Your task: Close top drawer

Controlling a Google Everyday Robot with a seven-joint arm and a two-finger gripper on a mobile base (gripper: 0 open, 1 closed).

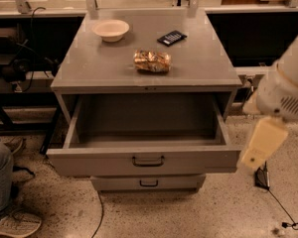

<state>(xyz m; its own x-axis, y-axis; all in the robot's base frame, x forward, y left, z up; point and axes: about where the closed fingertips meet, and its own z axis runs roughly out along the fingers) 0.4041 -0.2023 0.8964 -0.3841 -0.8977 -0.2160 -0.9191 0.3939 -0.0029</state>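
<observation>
The top drawer (144, 161) is a wide grey metal drawer with a small black centre pull handle (148, 160). It stands pulled far out of the grey cabinet (89, 68), and its inside looks empty. My gripper (261, 144) hangs as a cream-coloured piece under the white arm (288, 90) at the right. It is just right of the drawer's right front corner, at about the height of the drawer front and apart from it.
On the cabinet top lie a white bowl (111, 29), a gold snack bag (152, 61) and a black flat object (172, 37). A shorter drawer front (148, 183) sits below. A person's leg and shoe (5, 192) are at the lower left. Cables (278, 209) lie on the floor.
</observation>
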